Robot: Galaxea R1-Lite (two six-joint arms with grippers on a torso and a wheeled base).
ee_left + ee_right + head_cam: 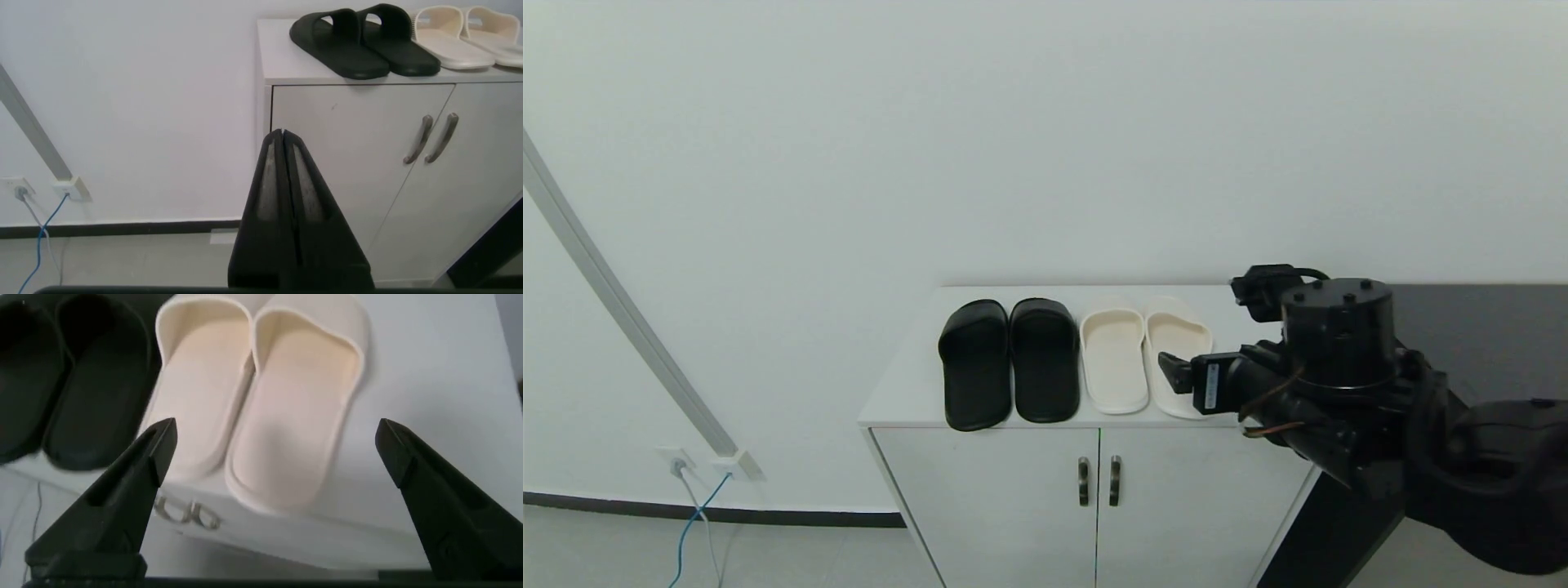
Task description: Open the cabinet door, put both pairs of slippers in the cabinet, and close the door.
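- The cabinet (907,396) stood with its doors (1001,506) shut and its handles (1098,480) untouched. No step appeared done, so opening, loading and closing all remained.
- The black slippers (1010,363) and cream slippers (1145,359) lay side by side on the cabinet top.
- The right gripper (275,437) hung spread wide and empty above the cream pair. The left gripper (282,139), fingers pressed together on nothing, sat low, facing the left door.
- The interior was hidden behind the doors. The cabinet's base was cut off, and its right side was masked by the right arm (1339,384).

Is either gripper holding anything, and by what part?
Nothing. The right gripper is open near the cream slippers; the left gripper is shut, empty.
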